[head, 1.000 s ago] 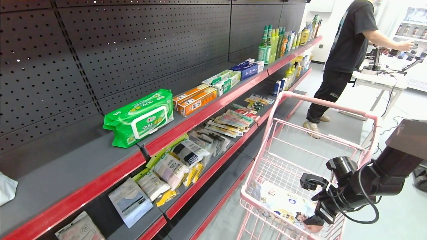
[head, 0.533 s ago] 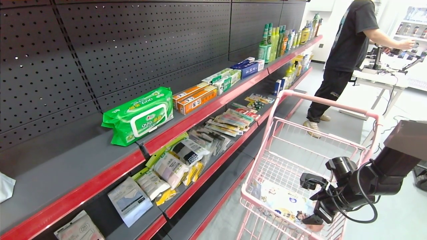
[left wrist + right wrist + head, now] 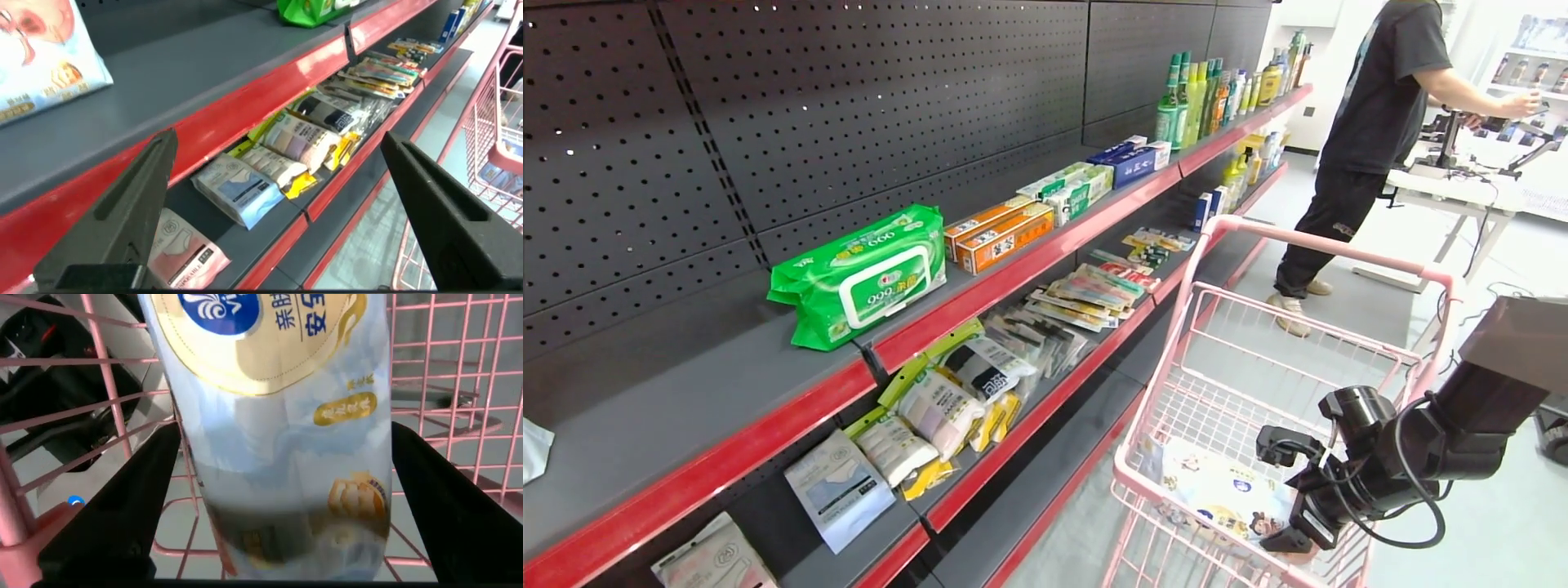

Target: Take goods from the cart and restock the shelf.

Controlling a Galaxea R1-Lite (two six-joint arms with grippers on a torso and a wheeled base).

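hidden: right gripper (image 3: 1286, 535) covers the near end of the pale pack (image 3: 1217, 490) on the cart (image 3: 1327, 249) floor
right tool: spread wide astride the pack
left tool: left gripper (image 3: 278, 139) released, at the shelf (image 3: 163, 65) beside the cart
room: i see bare wire floor past the pack

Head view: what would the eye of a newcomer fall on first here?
The pink cart at the lower right stands out most, with the right hand low inside it at a pale packet. Next comes the bright green pack of wipes, lying on the top shelf to the left of the orange boxes.
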